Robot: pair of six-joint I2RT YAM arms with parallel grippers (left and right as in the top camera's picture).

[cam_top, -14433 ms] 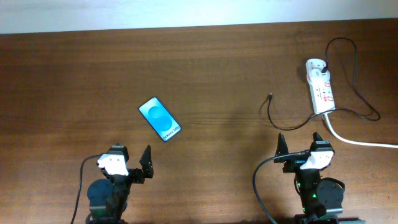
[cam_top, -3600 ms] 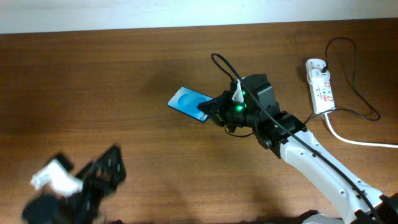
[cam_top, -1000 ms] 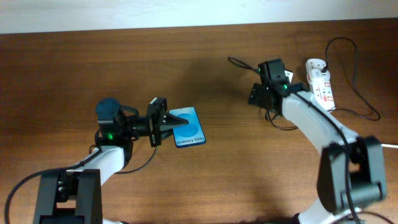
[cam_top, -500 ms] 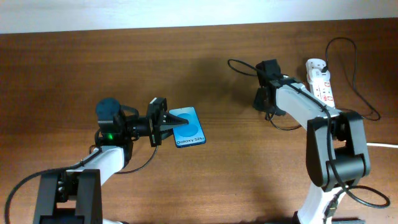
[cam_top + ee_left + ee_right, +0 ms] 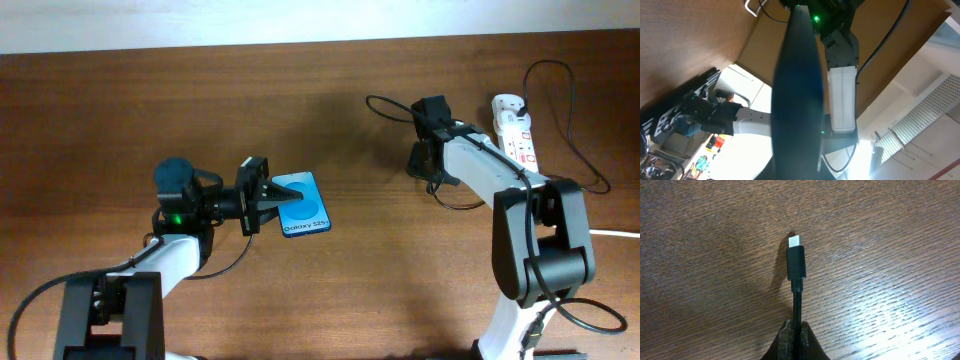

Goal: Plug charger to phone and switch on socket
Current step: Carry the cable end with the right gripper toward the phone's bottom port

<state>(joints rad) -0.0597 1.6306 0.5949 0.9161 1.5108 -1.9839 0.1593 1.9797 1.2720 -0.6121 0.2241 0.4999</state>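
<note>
The phone (image 5: 305, 207), blue screen up, is held well above the table left of centre, and my left gripper (image 5: 283, 197) is shut on its left end. In the left wrist view the phone (image 5: 795, 95) is a dark blurred edge running up the middle. The charger (image 5: 388, 100) is a thin black cable looping across the table toward the socket (image 5: 515, 138), a white power strip at the far right. My right gripper (image 5: 796, 330) is shut on the charger just behind its black connector (image 5: 796, 262), whose silver tip points away and lies on the wood. Seen from overhead, the right gripper (image 5: 425, 168) is left of the socket.
A thick white cord (image 5: 575, 226) runs from the socket to the right edge. Thin black cable (image 5: 573, 120) loops right of the socket. Dark wood table (image 5: 150, 110) reaches a pale wall strip at the back.
My right gripper has shut on the charger cable, and its wrist has turned and shifted slightly left. The left gripper and the phone have risen.
</note>
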